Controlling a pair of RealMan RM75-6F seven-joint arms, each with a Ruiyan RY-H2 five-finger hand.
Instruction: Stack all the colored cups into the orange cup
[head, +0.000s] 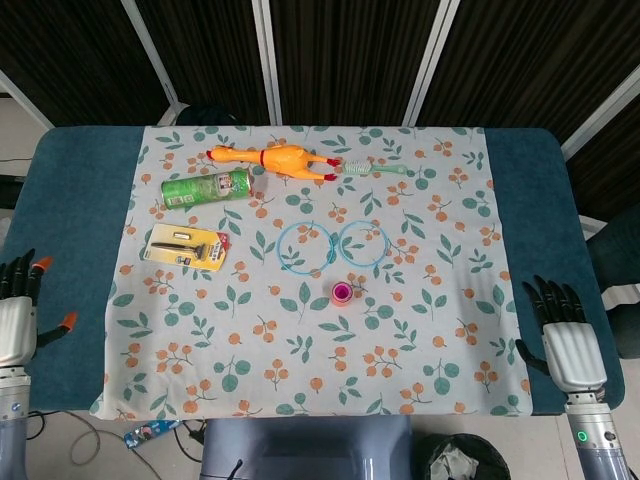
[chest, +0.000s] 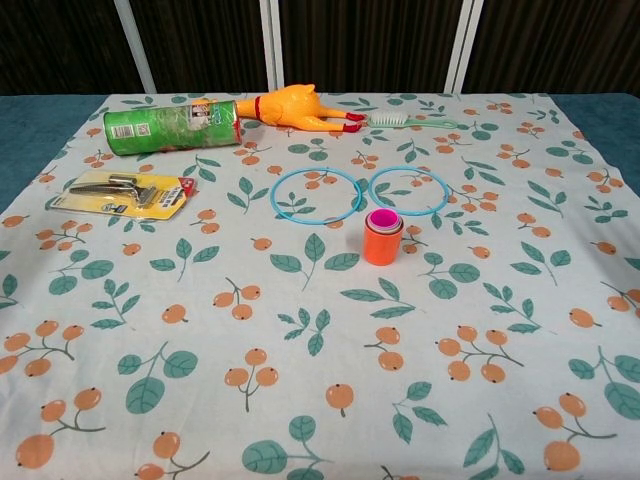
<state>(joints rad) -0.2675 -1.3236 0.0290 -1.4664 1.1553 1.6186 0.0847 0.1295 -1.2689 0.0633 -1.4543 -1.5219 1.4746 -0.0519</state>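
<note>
A: Where did we have the orange cup (chest: 383, 243)?

B: It stood upright near the middle of the bench (head: 80, 180), on the floral cloth (head: 440, 330), just in front of the two blue rings (chest: 316, 194). A magenta cup (chest: 382, 220) sat nested in its mouth, rim showing above the orange wall. We saw no other loose cups, so we judged the stack finished.

A: And our hands?

B: Both hung off the near corners, well apart from the cup. Our left hand (head: 17, 320) sat beyond the left edge, our right hand (head: 568, 340) at the right edge of the cloth. Fingers were spread and released on both, holding nothing.

A: Which one was nearer?

B: Our right hand; the cup lay forward and inward from each. Its long axis was vertical, so any approach would have come from above.
</note>
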